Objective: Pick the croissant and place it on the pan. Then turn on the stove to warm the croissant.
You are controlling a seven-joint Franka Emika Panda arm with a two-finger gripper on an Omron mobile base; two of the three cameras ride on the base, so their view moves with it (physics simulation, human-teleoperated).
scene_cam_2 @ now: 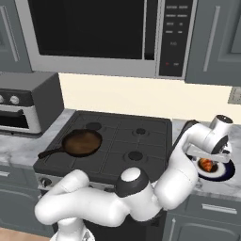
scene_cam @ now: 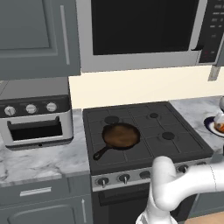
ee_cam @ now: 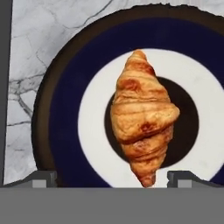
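One flaky, crescent croissant (ee_cam: pixel 143 124)

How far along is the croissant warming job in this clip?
Nothing is finished yet. The croissant lies on the plate on the counter right of the stove. In hand: the open gripper hangs right above the croissant, not gripping. Left: grasp it, carry it to the empty pan, then turn a stove knob.
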